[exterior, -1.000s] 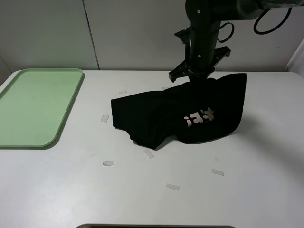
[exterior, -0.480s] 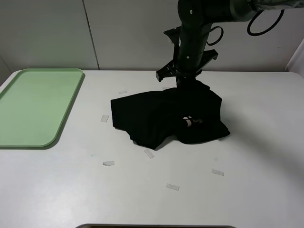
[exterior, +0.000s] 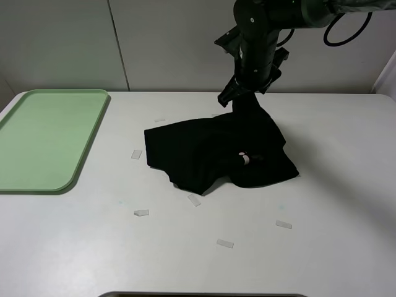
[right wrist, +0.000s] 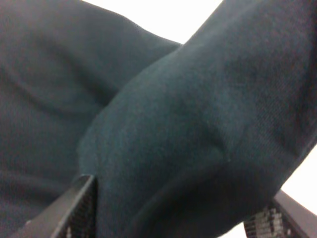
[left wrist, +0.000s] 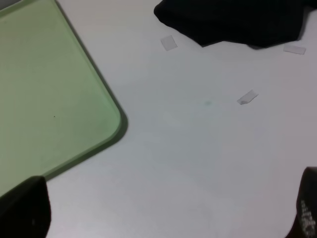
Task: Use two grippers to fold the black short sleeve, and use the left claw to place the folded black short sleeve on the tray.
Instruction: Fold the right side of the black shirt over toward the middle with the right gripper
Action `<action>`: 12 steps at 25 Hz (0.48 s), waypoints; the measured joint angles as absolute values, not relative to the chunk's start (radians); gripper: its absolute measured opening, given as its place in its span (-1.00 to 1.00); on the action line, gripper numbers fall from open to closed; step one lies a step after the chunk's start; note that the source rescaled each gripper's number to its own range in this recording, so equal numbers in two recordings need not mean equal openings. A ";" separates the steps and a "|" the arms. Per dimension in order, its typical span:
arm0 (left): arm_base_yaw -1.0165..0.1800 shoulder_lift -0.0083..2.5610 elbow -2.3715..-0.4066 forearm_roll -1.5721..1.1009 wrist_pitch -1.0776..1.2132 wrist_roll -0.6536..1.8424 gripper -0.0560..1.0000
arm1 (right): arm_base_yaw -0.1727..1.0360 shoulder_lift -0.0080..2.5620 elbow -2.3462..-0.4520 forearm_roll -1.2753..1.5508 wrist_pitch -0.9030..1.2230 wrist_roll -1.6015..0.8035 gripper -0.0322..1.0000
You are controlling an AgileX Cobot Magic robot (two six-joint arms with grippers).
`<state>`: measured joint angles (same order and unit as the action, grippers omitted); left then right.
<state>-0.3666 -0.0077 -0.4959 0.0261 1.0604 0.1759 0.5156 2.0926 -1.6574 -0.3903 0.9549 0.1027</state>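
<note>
White surface, dotted with pale tape scraps below a grey panelled wall, carries a green tray at left and, centre frame, the crumpled black short sleeve, one edge pulled into a peak by the right hand clamped on it; the left hand gapes empty.
</note>
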 joint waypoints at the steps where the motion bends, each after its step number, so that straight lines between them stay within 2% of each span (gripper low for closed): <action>1: -0.367 -0.008 -0.496 0.026 1.060 0.176 1.00 | 0.512 2.093 -1.657 -0.405 0.955 0.099 0.36; 6: -0.367 -0.008 -0.496 0.026 1.060 0.176 1.00 | 0.531 2.093 -1.657 -0.368 0.948 0.097 0.37; 12: -0.367 -0.008 -0.496 0.027 1.059 0.176 1.00 | 0.595 2.093 -1.657 -0.104 0.894 0.088 0.37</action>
